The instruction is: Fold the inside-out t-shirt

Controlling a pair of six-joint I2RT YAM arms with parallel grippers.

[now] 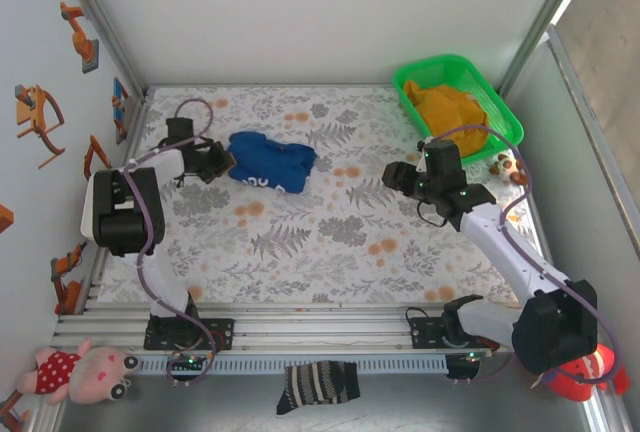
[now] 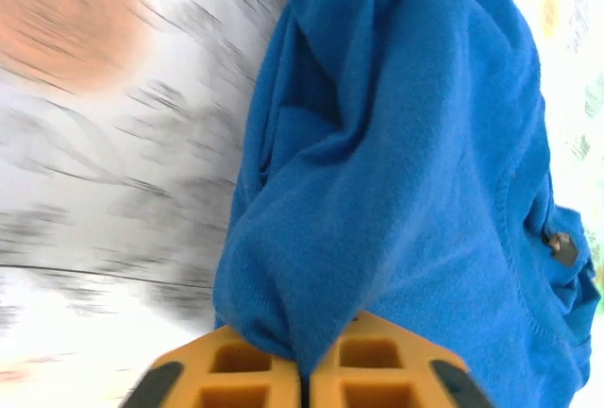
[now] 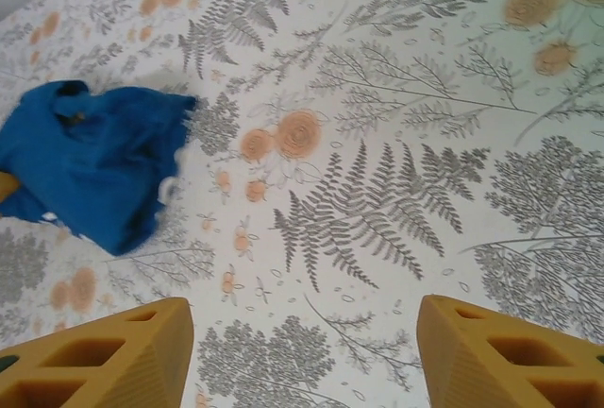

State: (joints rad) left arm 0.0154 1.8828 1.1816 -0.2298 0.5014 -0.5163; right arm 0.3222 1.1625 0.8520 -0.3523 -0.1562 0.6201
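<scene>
Blue inside-out t-shirt (image 2: 406, 162) is clamped in the left tool (image 2: 304, 370) toward the surface's (image 1: 340, 237) far-left corner; draw it flat slowly, then engage the right tool (image 3: 304, 351), jaws apart.

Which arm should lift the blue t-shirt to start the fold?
Left, I'd say. The left gripper is pinched shut on an edge of the t-shirt. The right gripper stands open over bare tablecloth, well apart from it.

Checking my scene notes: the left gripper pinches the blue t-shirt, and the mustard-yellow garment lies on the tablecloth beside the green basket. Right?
Not quite. The mustard-yellow garment lies inside the green basket, as the top external view shows. The left gripper does pinch the blue t-shirt.
</scene>
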